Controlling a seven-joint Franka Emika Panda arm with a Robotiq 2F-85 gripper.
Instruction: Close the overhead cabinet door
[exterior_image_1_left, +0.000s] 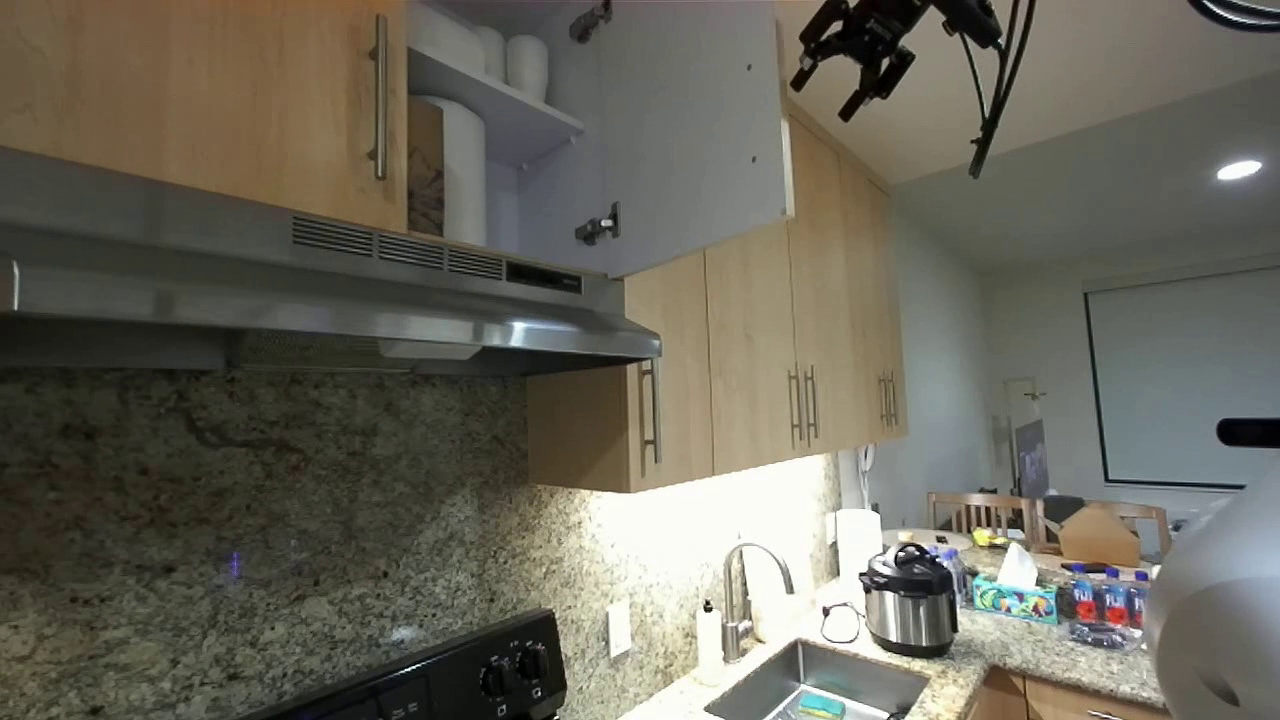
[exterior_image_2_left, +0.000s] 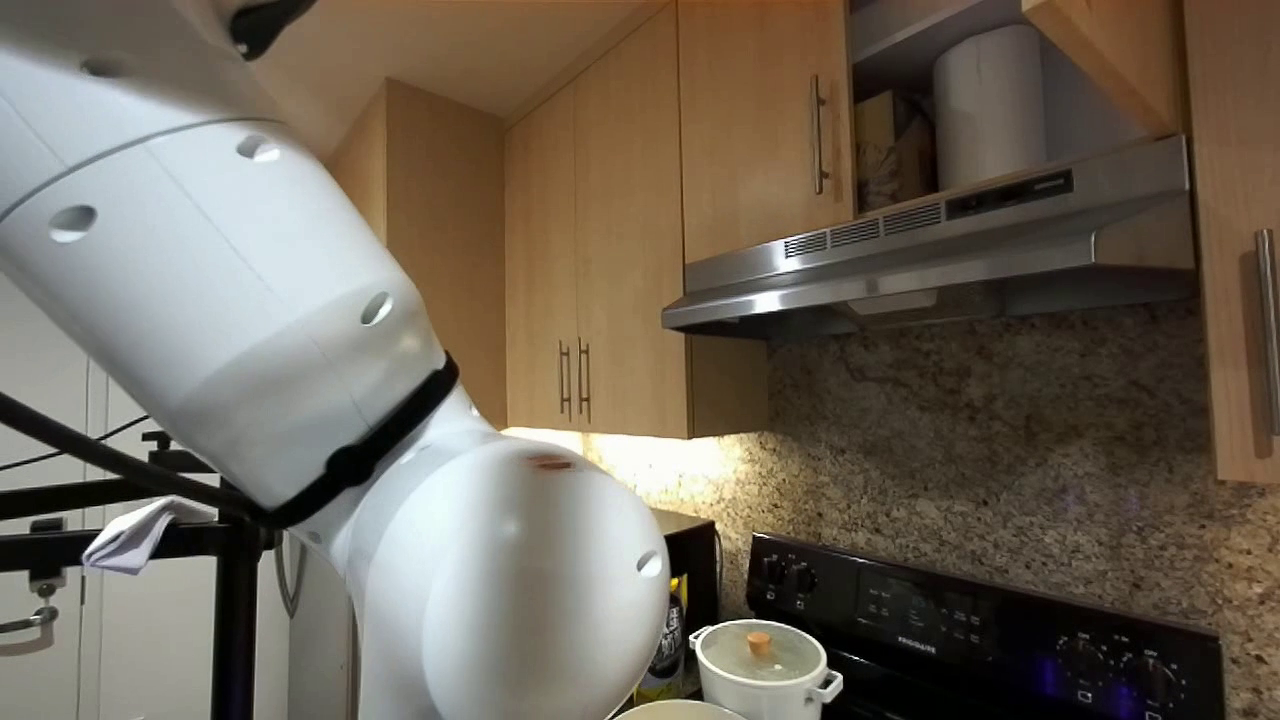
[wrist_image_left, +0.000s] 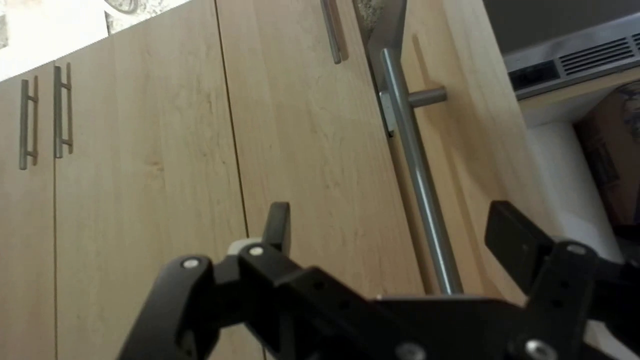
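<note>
The range hood (exterior_image_1_left: 420, 300) sits below the overhead cabinet door (exterior_image_1_left: 690, 150), which stands swung out, open. You have the claw (wrist_image_left: 395, 222) on the door's outer side, spread wide and gripping nothing, presumably so it can straddle the slim bar handle (wrist_image_left: 421, 170) (a flat push might also serve). The small hinges (exterior_image_1_left: 600, 226) hold the door at one edge, so your closing move likely calls for an arc.

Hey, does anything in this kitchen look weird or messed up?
Yes: the overhead cabinet door stands open above the range hood, showing the shelf inside, while the longer doors nearby are shut. I can't spot any spills or damage.
</note>
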